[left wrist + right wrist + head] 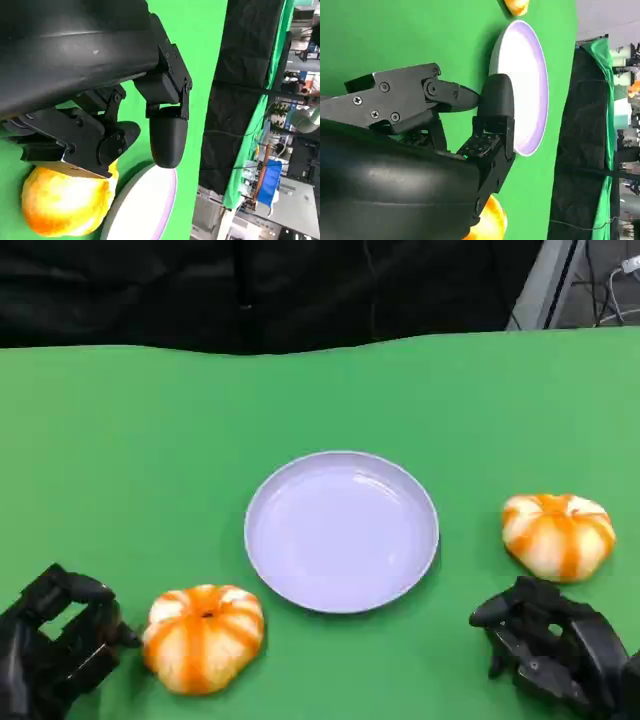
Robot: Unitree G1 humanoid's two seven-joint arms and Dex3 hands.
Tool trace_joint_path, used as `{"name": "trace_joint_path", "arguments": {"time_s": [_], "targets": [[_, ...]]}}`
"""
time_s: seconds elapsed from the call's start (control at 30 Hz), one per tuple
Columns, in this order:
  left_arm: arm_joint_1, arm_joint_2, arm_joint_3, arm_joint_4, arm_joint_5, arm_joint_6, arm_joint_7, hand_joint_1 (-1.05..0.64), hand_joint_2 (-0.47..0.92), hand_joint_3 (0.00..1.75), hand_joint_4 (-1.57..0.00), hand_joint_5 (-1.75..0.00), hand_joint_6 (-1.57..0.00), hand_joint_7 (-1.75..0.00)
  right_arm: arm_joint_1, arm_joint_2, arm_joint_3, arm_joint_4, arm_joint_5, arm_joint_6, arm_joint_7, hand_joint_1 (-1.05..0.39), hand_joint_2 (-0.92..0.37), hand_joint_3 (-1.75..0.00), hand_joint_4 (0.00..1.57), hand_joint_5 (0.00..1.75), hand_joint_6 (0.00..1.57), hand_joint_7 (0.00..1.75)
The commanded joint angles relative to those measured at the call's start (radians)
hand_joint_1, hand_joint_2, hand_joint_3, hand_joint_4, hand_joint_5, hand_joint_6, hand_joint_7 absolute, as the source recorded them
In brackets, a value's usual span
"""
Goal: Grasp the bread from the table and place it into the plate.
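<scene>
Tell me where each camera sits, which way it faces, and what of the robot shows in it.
Head view: high on the robot, looking down at the green table, the plate and two breads, left bread and right bread; left hand and right hand show at the lower corners.
Left wrist view: behind the left hand, facing past its fingers to the left bread and plate.
Right wrist view: behind the right hand, facing the plate.
Shared: all three show the plate.

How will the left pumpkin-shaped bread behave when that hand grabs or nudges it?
The left bread looks round and domed, so a side nudge from the left hand may roll it. Its glossy ribbed crust could slip. Probably light and squashable, being bread.
</scene>
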Motion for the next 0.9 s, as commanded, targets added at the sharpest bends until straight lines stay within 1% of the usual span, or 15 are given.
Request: {"name": "trace_joint_path", "arguments": {"time_s": [0.03,0.43,0.5,0.67,0.7,0.73,0.77,0.8,0.83,0.87,0.9], "targets": [[-0.003,0.010,0.012,-0.008,-0.015,0.004,0.001,0.09,0.79,0.87,-0.88,-1.60,-0.84,-1.36,0.001,-0.013,-0.009,0.010,0.005,0.000,-0.002,-0.27,-0.92,-0.46,0.64,1.75,0.72,1.13],[-0.006,0.012,0.011,0.005,-0.014,-0.012,-0.006,0.10,0.76,0.92,-0.89,-1.59,-0.84,-1.35,-0.002,-0.014,-0.011,0.021,0.009,-0.009,0.008,-0.26,-0.92,-0.46,0.63,1.75,0.72,1.12],[-0.006,0.011,0.011,0.006,-0.020,-0.015,-0.017,0.10,0.77,0.90,-0.87,-1.55,-0.84,-1.31,-0.004,-0.013,-0.013,0.023,0.012,-0.008,0.010,-0.26,-0.92,-0.46,0.64,1.75,0.72,1.12],[-0.006,0.007,0.018,0.004,-0.047,-0.001,-0.035,0.10,0.78,0.88,-0.87,-1.54,-0.84,-1.29,-0.005,-0.014,-0.012,0.025,0.011,-0.009,0.008,-0.25,-0.92,-0.46,0.65,1.75,0.72,1.12],[-0.006,0.003,0.023,0.002,-0.065,0.010,-0.046,0.08,0.71,0.88,-0.82,-1.37,-0.86,-0.99,-0.005,-0.015,-0.012,0.026,0.008,-0.010,0.005,-0.26,-0.92,-0.47,0.65,1.75,0.73,1.12],[-0.007,0.001,0.026,0.001,-0.078,0.017,-0.055,0.07,0.68,0.89,-0.81,-1.31,-0.90,-0.83,-0.005,-0.015,-0.011,0.026,0.006,-0.011,0.004,-0.26,-0.92,-0.47,0.65,1.75,0.73,1.12],[-0.007,0.000,0.028,0.001,-0.086,0.021,-0.060,0.06,0.66,0.89,-0.80,-1.27,-0.93,-0.72,-0.005,-0.016,-0.011,0.027,0.005,-0.011,0.003,-0.26,-0.92,-0.47,0.66,1.75,0.73,1.11],[-0.005,-0.001,0.034,-0.005,-0.120,0.036,-0.096,0.03,0.64,0.87,-0.78,-1.21,-0.92,-0.65,-0.005,-0.015,-0.010,0.027,0.005,-0.013,0.002,-0.26,-0.92,-0.47,0.66,1.75,0.73,1.11],[-0.004,-0.002,0.039,-0.009,-0.146,0.048,-0.124,-0.03,0.62,0.79,-0.77,-1.06,-0.91,-0.48,-0.005,-0.015,-0.010,0.027,0.004,-0.014,0.001,-0.26,-0.92,-0.47,0.66,1.75,0.73,1.11],[-0.004,-0.002,0.048,-0.006,-0.181,0.063,-0.166,-0.06,0.62,0.73,-0.77,-0.97,-0.94,-0.35,-0.005,-0.014,-0.010,0.027,0.005,-0.013,0.001,-0.26,-0.92,-0.47,0.65,1.75,0.73,1.11],[-0.005,-0.002,0.055,-0.003,-0.206,0.073,-0.195,-0.09,0.68,0.55,-0.80,-0.66,-0.92,-0.18,-0.005,-0.014,-0.010,0.027,0.006,-0.012,0.001,-0.26,-0.92,-0.46,0.65,1.75,0.73,1.12]]}}
